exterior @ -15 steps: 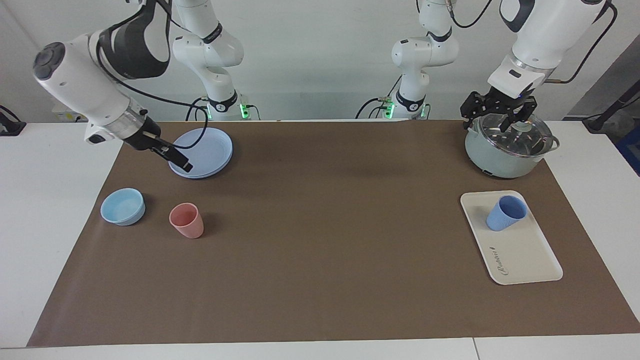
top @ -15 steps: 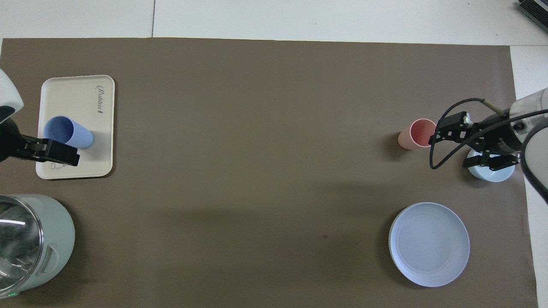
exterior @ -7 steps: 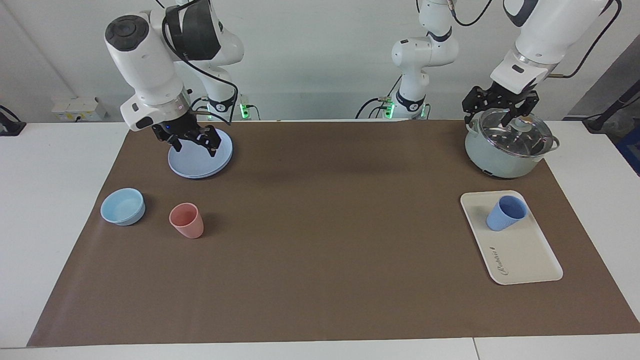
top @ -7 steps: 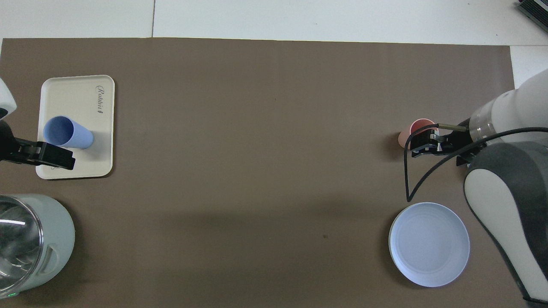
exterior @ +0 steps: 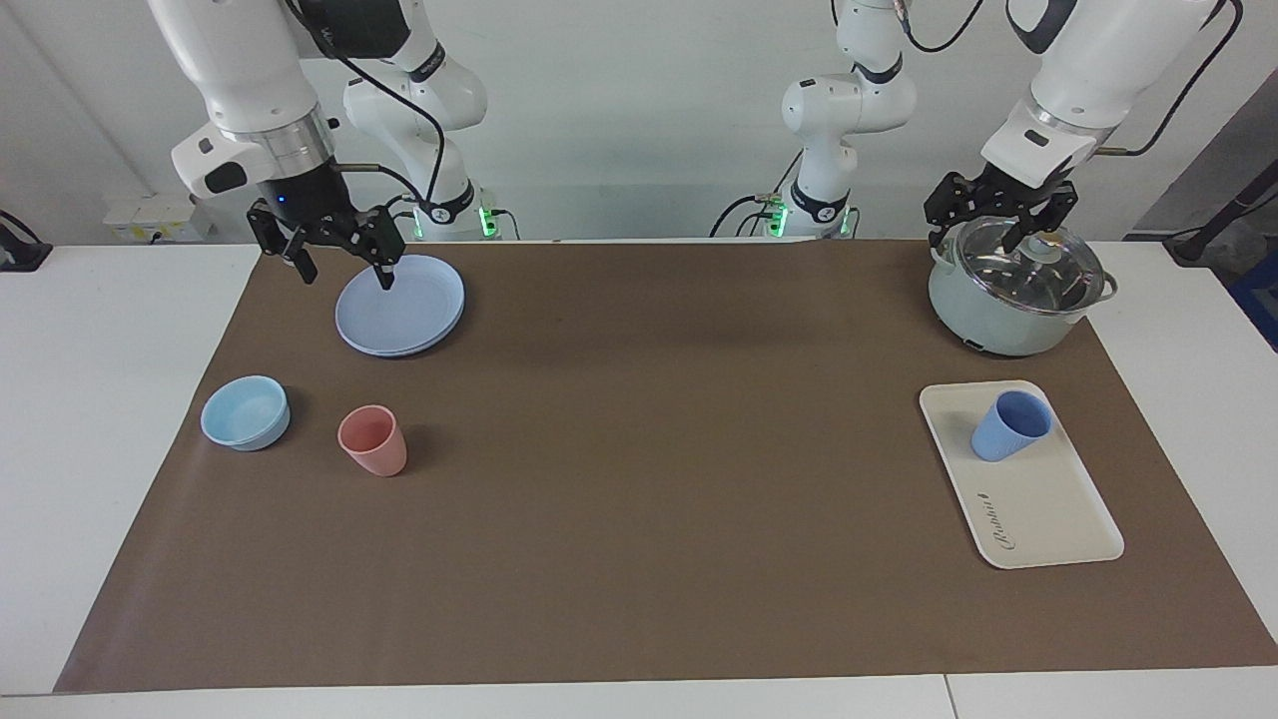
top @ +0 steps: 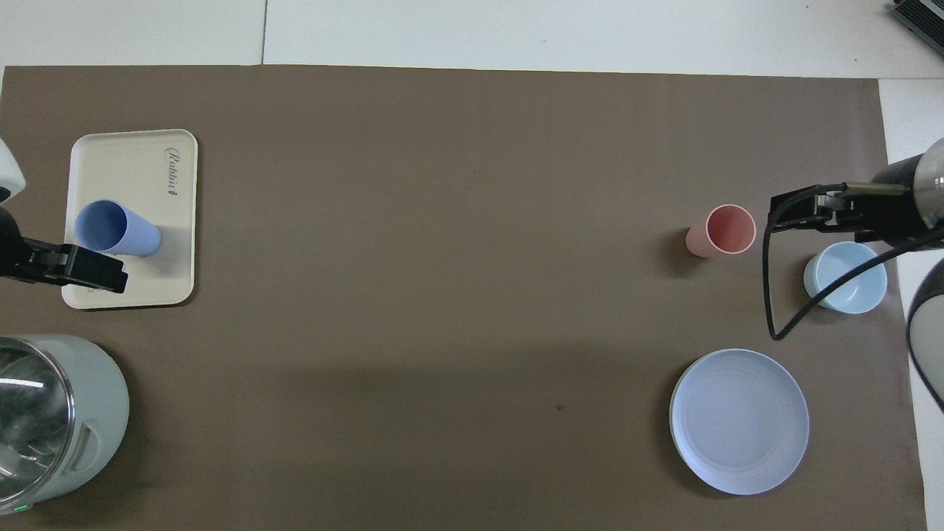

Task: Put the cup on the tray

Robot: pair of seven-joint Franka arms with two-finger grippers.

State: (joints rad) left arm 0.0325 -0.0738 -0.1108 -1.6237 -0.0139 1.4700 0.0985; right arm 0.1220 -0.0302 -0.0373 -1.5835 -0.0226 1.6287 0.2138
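1. Right of centre in the facing view, the cup (exterior: 1010, 425) stands upright on the tray (exterior: 1048, 519), on the tray's upper half, mouth up. It looks like light, stiff plastic with a faintly ribbed, tapered wall; a pinch across the rim or around the upper wall would probably suit it, and it would likely tip easily if nudged.
2. At upper right of that view, the left gripper (exterior: 998, 215) hangs with its fingers spread over the lidded pot (exterior: 1013, 295), holding nothing. The cup sits lower in the frame, well apart from it.
3. At upper left, the right gripper (exterior: 341, 255) hovers with fingers apart and empty above the edge of the round plate (exterior: 401, 306); the pink cup (exterior: 372, 440) and the bowl (exterior: 246, 411) sit below it in the frame. This arm appears to be moving.
4. At left in the overhead view, the cup (top: 118, 228) shows on the lower half of the tray (top: 133, 162), the left gripper (top: 70, 265) overlapping the tray's lower left corner just beside it. Judged from this, the placing looks done.
5. At right, the right gripper (top: 811, 210) shows just above the bowl (top: 845, 277) in the frame, beside the pink cup (top: 723, 231).
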